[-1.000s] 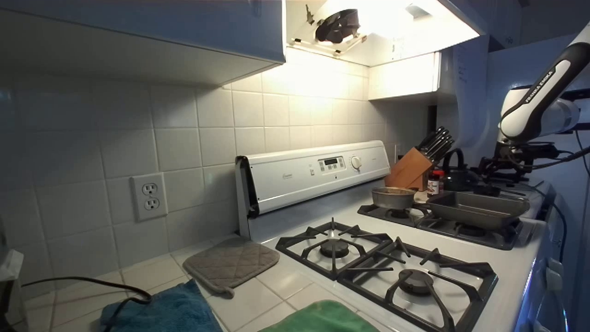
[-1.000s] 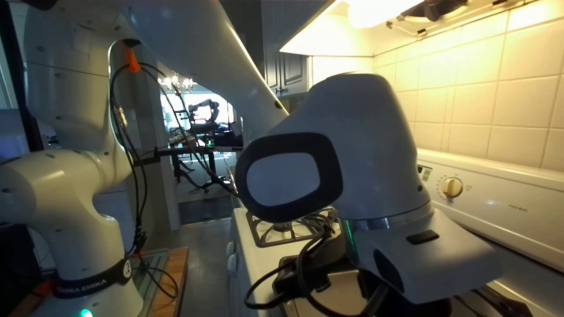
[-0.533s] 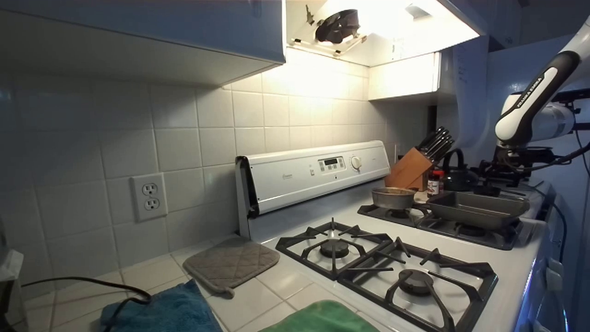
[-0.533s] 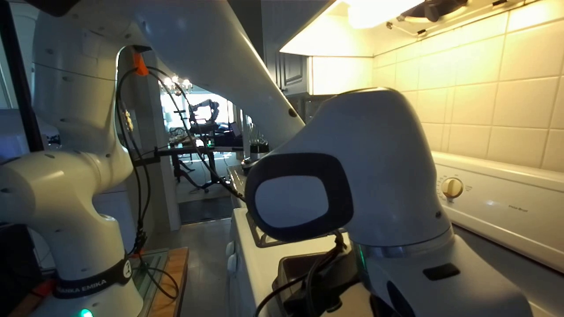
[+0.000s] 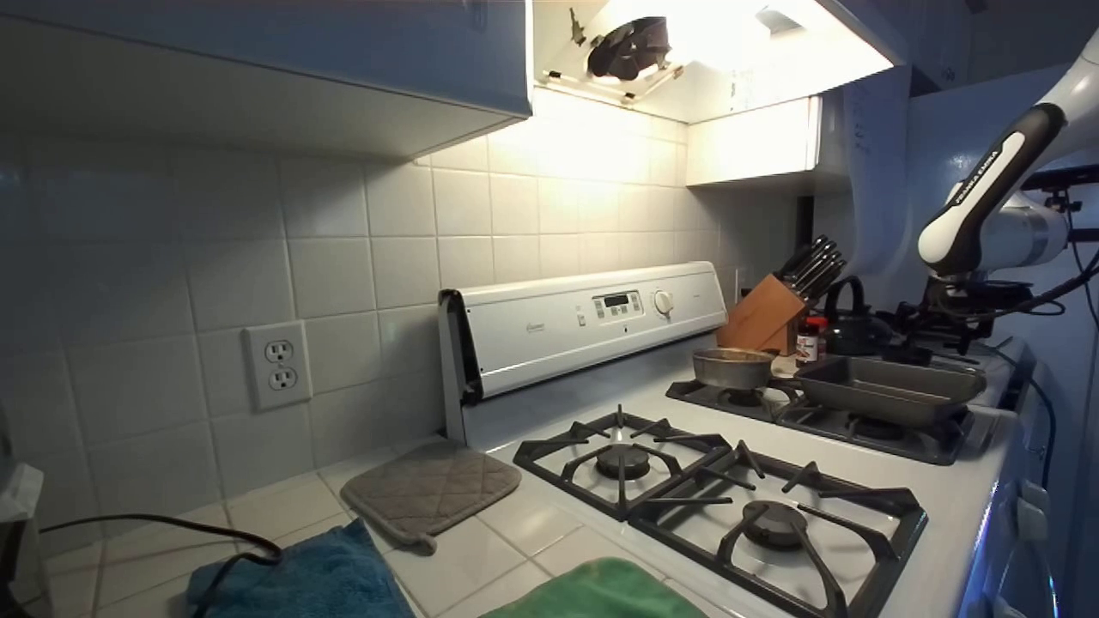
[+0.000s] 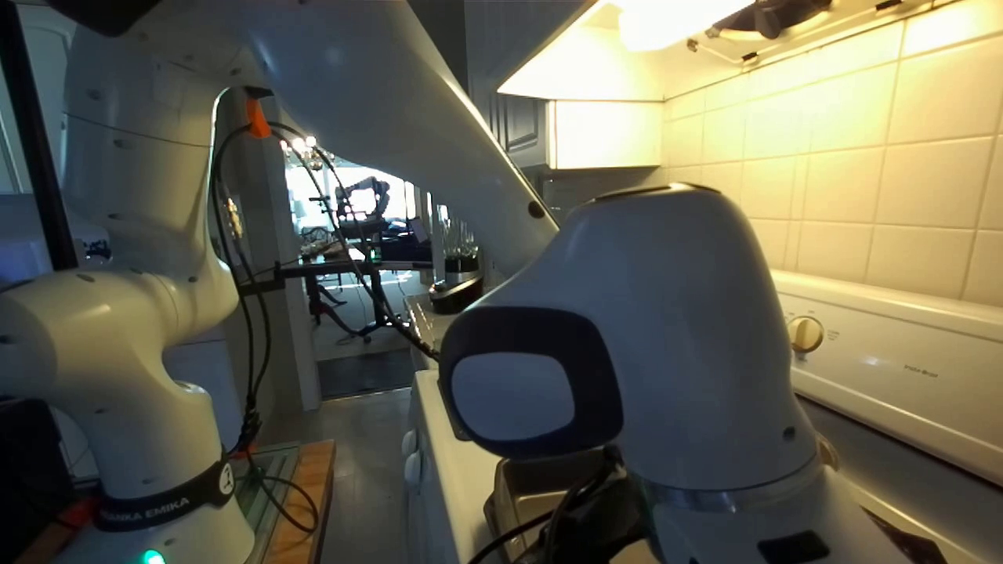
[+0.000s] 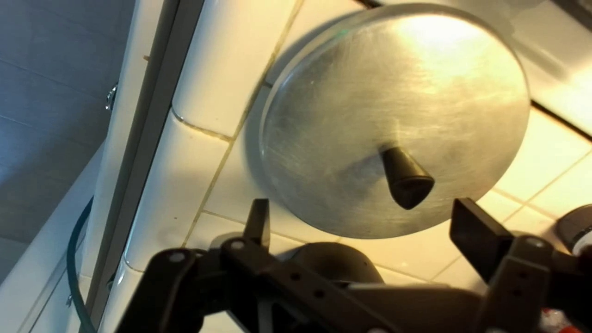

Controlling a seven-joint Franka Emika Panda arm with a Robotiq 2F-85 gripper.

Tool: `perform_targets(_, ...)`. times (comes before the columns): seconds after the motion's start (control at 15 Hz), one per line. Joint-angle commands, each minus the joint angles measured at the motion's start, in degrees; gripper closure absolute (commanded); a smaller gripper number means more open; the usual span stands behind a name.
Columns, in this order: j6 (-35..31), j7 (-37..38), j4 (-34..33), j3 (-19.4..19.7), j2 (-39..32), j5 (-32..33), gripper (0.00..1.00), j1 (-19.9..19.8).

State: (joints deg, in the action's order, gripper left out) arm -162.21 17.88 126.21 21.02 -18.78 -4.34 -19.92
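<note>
My fingers stand wide apart and hold nothing. The nearest thing to them is a round metal lid, lying over the tiled counter just beyond my fingertips. It shows wider than the gap between them, and the fingertip farther from the counter's edge overlaps its near rim in the wrist view; whether those two touch, I cannot tell. Its knob rises from the near half, within the span of my fingertips and slightly ahead of them, closer to that same fingertip. The lid is silvery, its face dull and finely scratched, with a bright patch of warm light on the far side. The knob is black, narrow at the metal and broader toward its top, and its soft shadow falls toward the counter's edge.
</note>
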Motion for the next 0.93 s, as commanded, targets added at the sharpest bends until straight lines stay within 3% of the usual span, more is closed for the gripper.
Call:
perform_targets(0.0,-0.64,-4.42,-1.31,-3.00,-1.32,-6.12,0.00,-2.66)
perform_targets(0.87,2.57,-10.15,-5.35,-7.30,-4.13,-13.28,0.00,-6.49)
